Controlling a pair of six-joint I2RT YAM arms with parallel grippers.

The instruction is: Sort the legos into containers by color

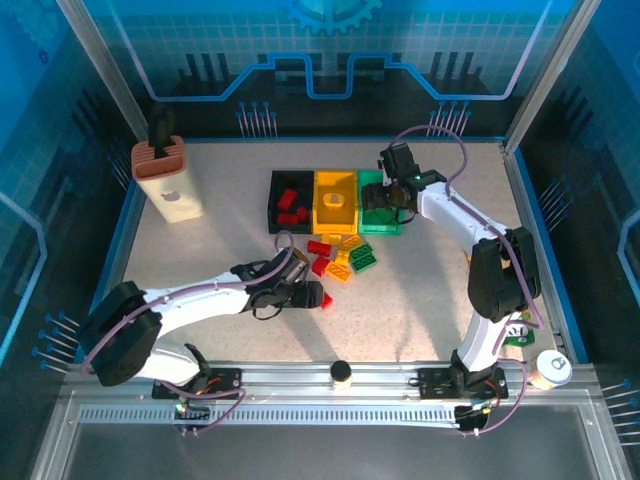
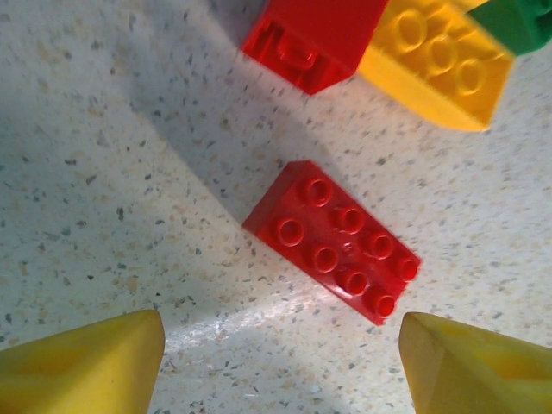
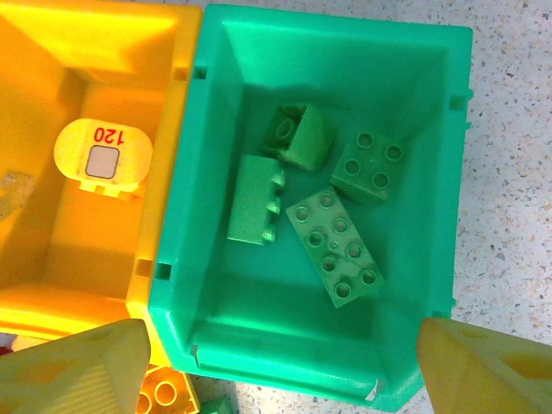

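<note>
Three containers stand side by side at the back: black (image 1: 275, 205) with red legos (image 1: 291, 204), yellow (image 1: 336, 222), green (image 1: 379, 228). Loose red, yellow and green legos (image 1: 340, 258) lie in front of them. My left gripper (image 1: 318, 297) hangs open just above the table, its yellow fingers (image 2: 86, 362) wide apart on either side of a bare patch, just short of a red eight-stud brick (image 2: 332, 241). Beyond it lie another red brick (image 2: 315, 39) and a yellow one (image 2: 435, 60). My right gripper (image 3: 276, 371) is open and empty over the green container (image 3: 172, 259), which holds several green legos (image 3: 335, 246).
A yellow oval piece marked 120 (image 3: 103, 159) lies in the yellow container (image 3: 78, 302). A tall beige holder (image 1: 168, 180) stands at the back left. A cup (image 1: 553, 368) and a green packet (image 1: 520, 335) sit by the right arm's base.
</note>
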